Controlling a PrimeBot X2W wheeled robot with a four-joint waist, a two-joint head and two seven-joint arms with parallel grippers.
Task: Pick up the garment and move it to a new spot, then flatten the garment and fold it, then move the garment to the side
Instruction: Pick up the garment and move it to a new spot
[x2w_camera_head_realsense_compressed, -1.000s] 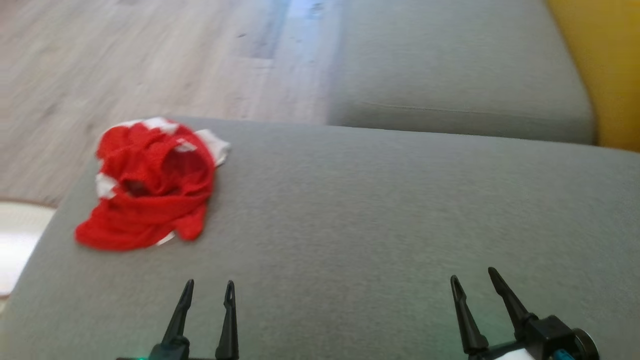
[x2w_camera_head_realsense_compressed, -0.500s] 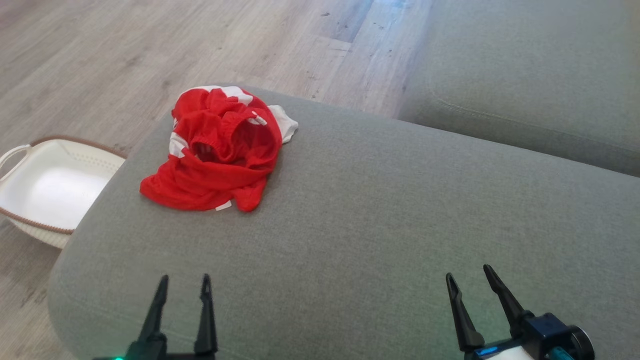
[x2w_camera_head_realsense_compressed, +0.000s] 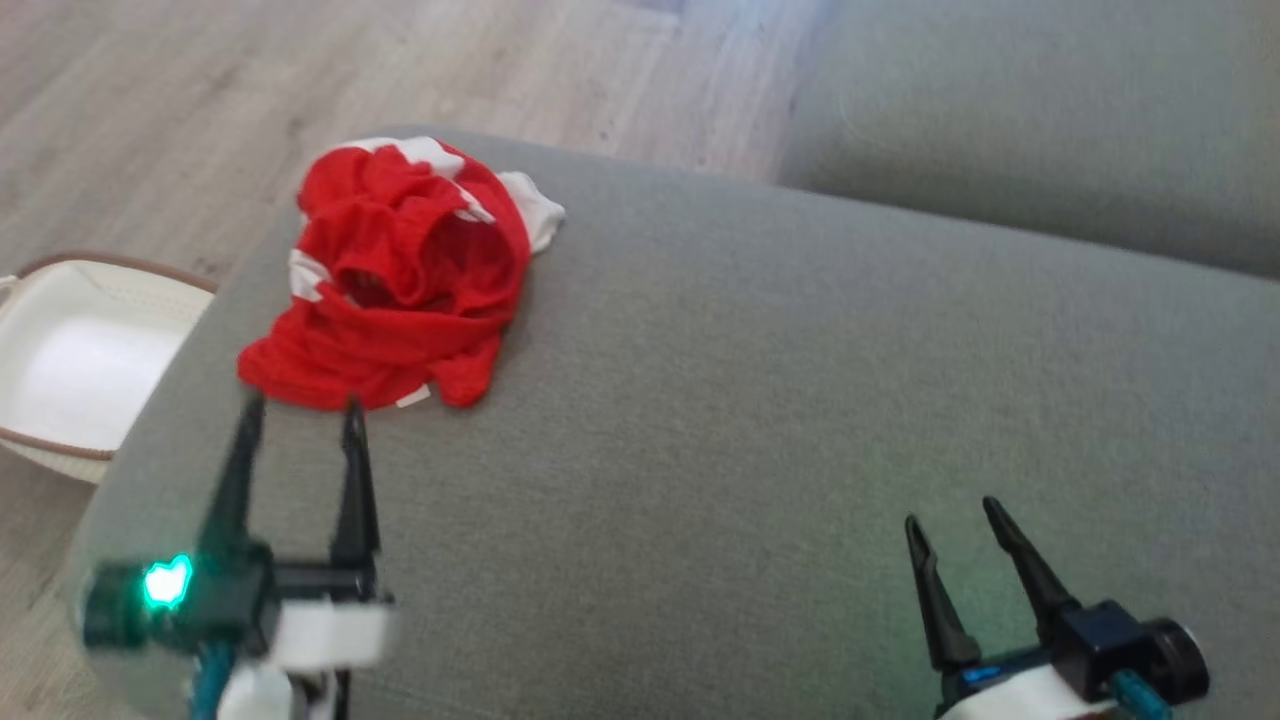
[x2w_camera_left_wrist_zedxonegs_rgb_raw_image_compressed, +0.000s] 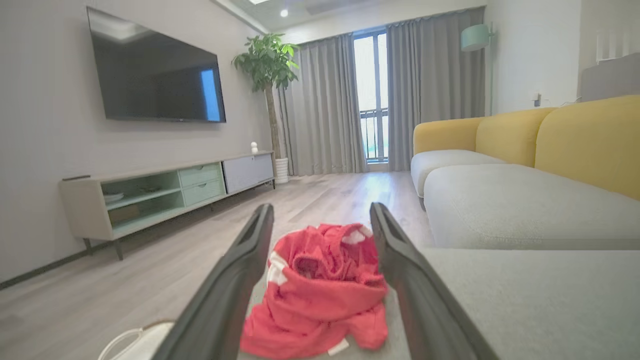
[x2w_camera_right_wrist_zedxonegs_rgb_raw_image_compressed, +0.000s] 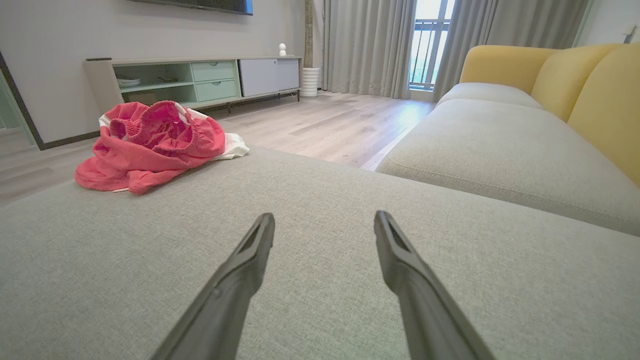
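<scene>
A crumpled red and white garment (x2w_camera_head_realsense_compressed: 395, 280) lies near the far left corner of a grey ottoman cushion (x2w_camera_head_realsense_compressed: 760, 400). My left gripper (x2w_camera_head_realsense_compressed: 298, 412) stands open just short of its near edge, tips apart from the cloth. Through the left wrist view the garment (x2w_camera_left_wrist_zedxonegs_rgb_raw_image_compressed: 320, 290) sits between the spread fingers (x2w_camera_left_wrist_zedxonegs_rgb_raw_image_compressed: 235, 280). My right gripper (x2w_camera_head_realsense_compressed: 955, 515) is open and empty over the cushion's near right part. From the right wrist the garment (x2w_camera_right_wrist_zedxonegs_rgb_raw_image_compressed: 150, 142) shows at the far left, well away from those fingers (x2w_camera_right_wrist_zedxonegs_rgb_raw_image_compressed: 400, 255).
A white basket (x2w_camera_head_realsense_compressed: 80, 360) with a brown rim stands on the wood floor left of the ottoman. A grey sofa seat (x2w_camera_head_realsense_compressed: 1040, 130) with yellow backrests (x2w_camera_right_wrist_zedxonegs_rgb_raw_image_compressed: 595, 85) lies beyond on the right. A TV cabinet (x2w_camera_left_wrist_zedxonegs_rgb_raw_image_compressed: 165, 195) lines the far wall.
My left arm has reached forward to the garment's near edge, fingers still spread. The head camera has shifted. The right gripper has hardly moved.
</scene>
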